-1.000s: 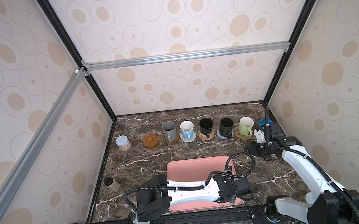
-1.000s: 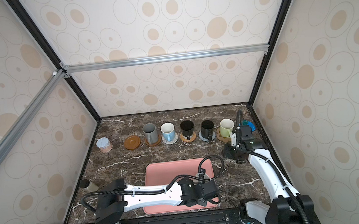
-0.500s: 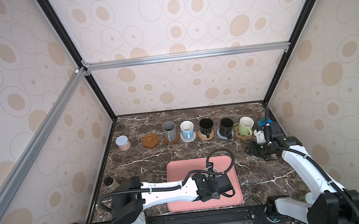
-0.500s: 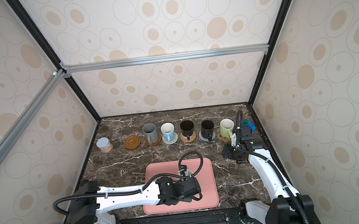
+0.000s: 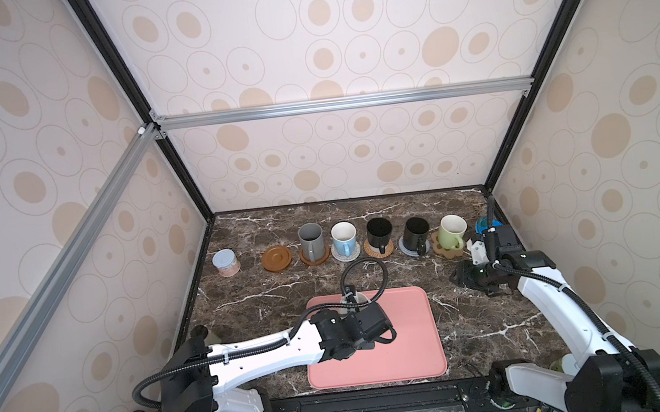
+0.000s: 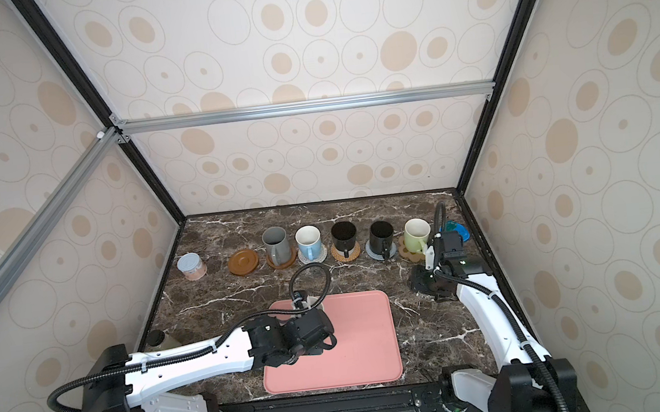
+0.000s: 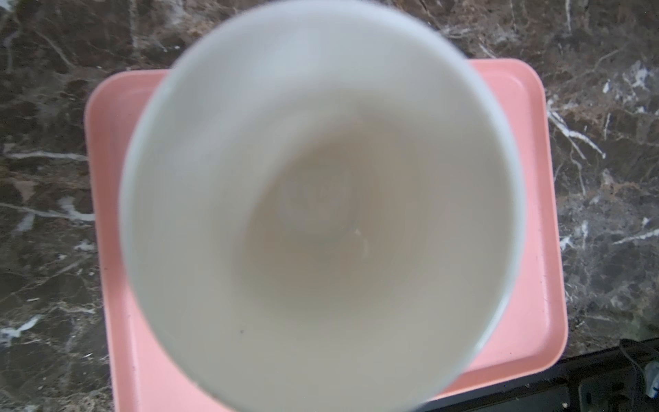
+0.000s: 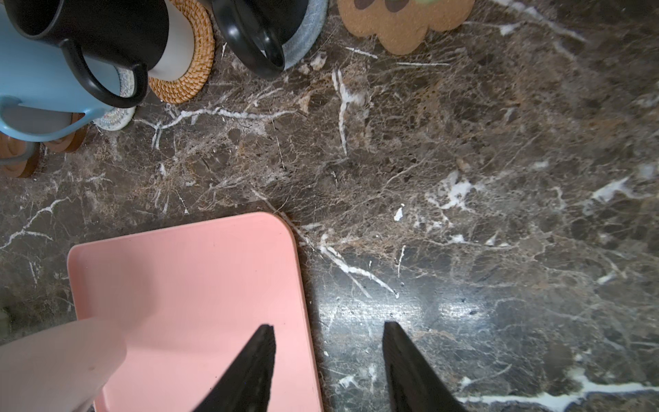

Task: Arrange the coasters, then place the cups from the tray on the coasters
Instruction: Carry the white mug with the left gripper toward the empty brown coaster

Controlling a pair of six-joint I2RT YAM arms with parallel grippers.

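Over pink tray [image 5: 412, 332], left arm stretched low, left claw [image 5: 368, 330] shut, seemingly on white cup [image 7: 321, 214] directly beneath; handle hidden. Left wrist view: cup's pale, blurred interior fills frame, tray under it; both top views give only rim sliver past claw. Right arm bent, right claw [image 8: 328, 326] jaws apart over marble [image 8: 463, 178], tray corner near. Bare wooden coaster [image 5: 276, 258] sits far beyond left claw, leftward.

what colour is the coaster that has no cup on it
Brown: the empty coaster is a plain brown disc, clearest in a top view.
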